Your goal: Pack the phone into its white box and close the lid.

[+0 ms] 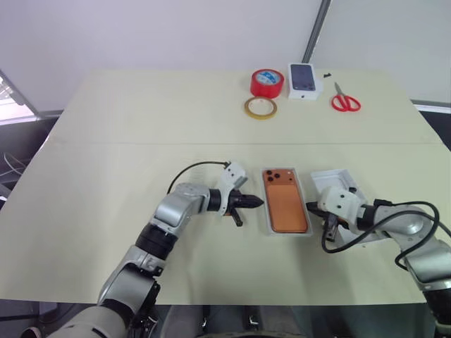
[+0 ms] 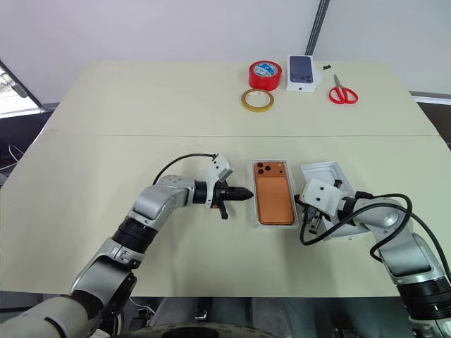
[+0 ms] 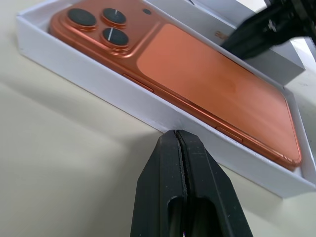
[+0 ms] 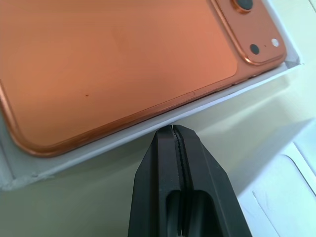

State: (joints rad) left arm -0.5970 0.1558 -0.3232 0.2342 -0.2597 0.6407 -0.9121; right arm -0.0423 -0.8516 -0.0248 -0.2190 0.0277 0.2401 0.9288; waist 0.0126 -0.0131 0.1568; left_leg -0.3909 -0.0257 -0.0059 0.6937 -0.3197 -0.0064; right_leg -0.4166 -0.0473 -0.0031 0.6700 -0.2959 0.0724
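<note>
Orange phone point(image 1: 285, 201) (camera-up) in white box point(image 1: 268, 211)

You see a brightly, evenly lit scene with soft light from above. The pale surface point(image 1: 141, 141) shows only faint shadows under the arms. In the wrist views, the orange phone point(image 3: 207, 84) carries a gentle sheen, and the black fingers point(image 3: 182, 197) close to the lens look slightly soft.
</note>
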